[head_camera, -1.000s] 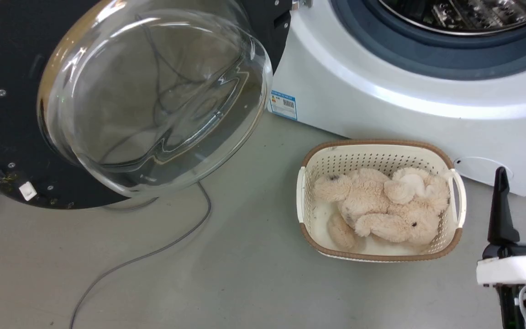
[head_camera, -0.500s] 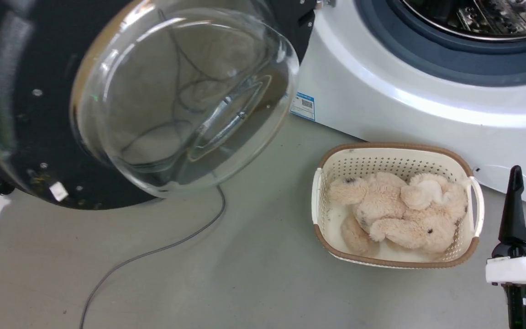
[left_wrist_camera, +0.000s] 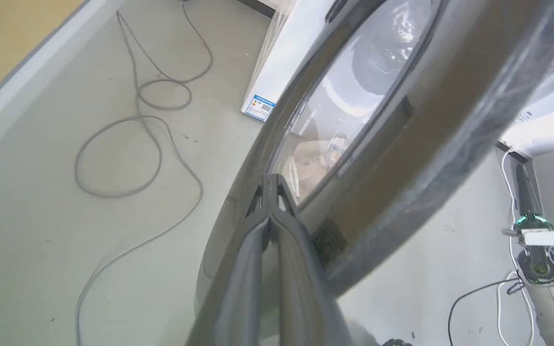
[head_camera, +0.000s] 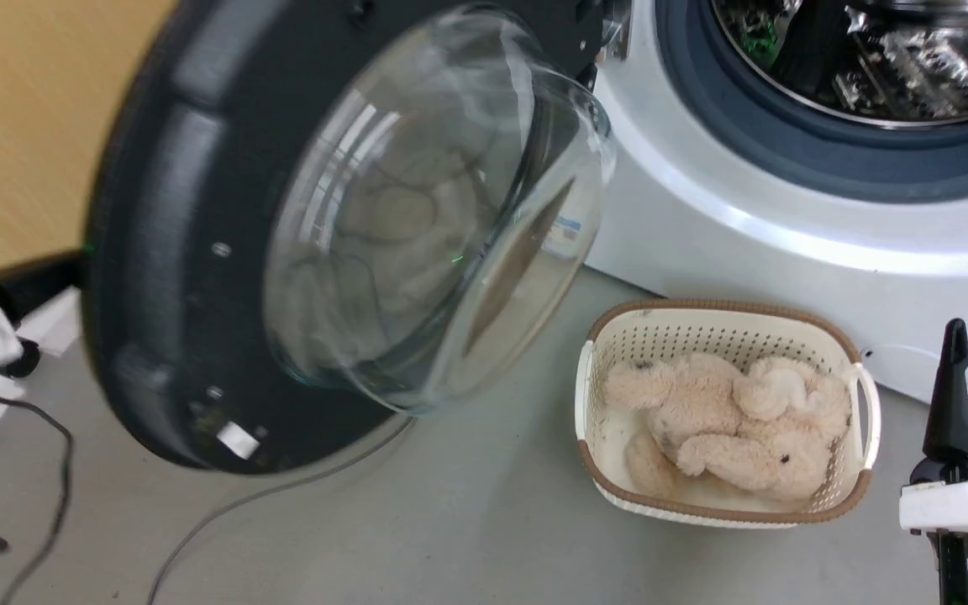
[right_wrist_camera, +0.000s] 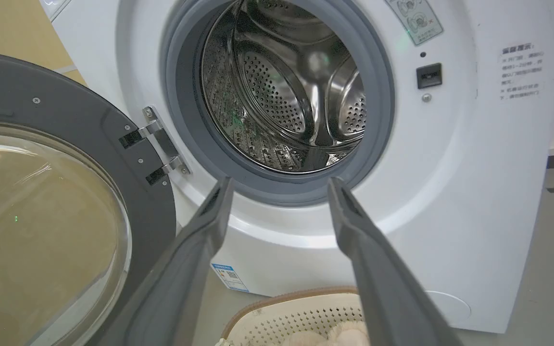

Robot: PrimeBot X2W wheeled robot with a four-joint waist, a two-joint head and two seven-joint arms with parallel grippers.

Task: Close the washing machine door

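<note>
Head view gives us one washing machine door hanging half-swung off the left side of one washing machine, its drum uncovered; latching is left to do. Our left gripper, fingers pinched together, seems to press the door's outer face. The right gripper hangs spread wide. One basket stands on the floor with probably one plush toy in it.

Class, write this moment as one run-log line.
door open; left gripper shut, tips at door's outer face; right gripper open; basket holds plush toy
</note>
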